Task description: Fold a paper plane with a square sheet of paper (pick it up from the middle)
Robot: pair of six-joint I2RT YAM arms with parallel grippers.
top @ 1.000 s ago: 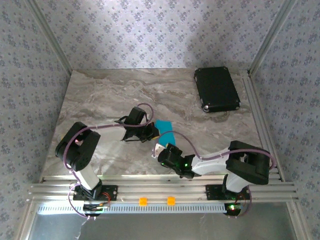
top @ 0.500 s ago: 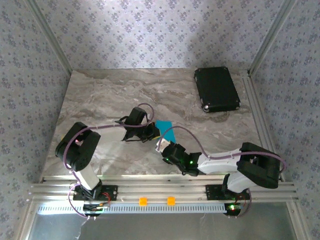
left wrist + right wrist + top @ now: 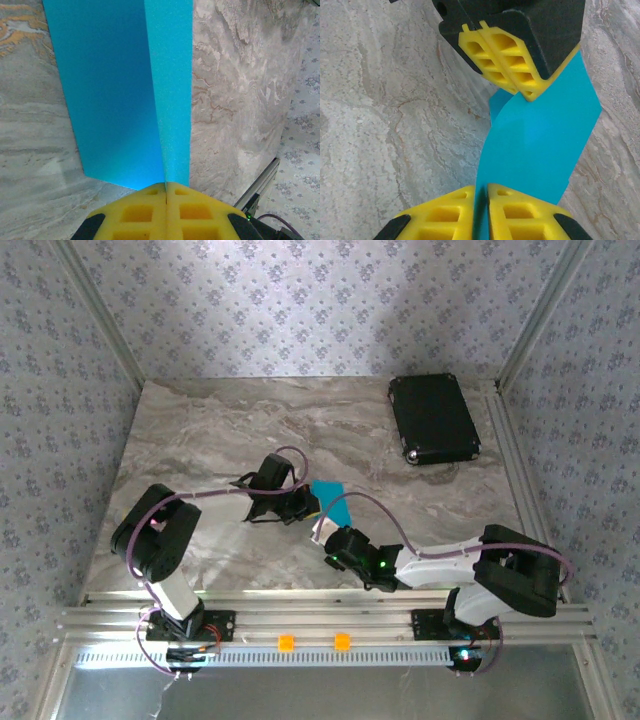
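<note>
The left gripper (image 3: 166,184) was seen pressed together on one edge of the square sheet of paper (image 3: 115,90), and the right gripper (image 3: 481,189) was closing on the opposite edge. The one creased cyan sheet was between the two grippers over the table (image 3: 220,430), near its middle. One black case (image 3: 433,420) was laid closed at the far right, its contents hidden.

One paper sheet (image 3: 110,90), one black case (image 3: 433,420), two claws: left claw (image 3: 166,189), right claw (image 3: 481,194).
</note>
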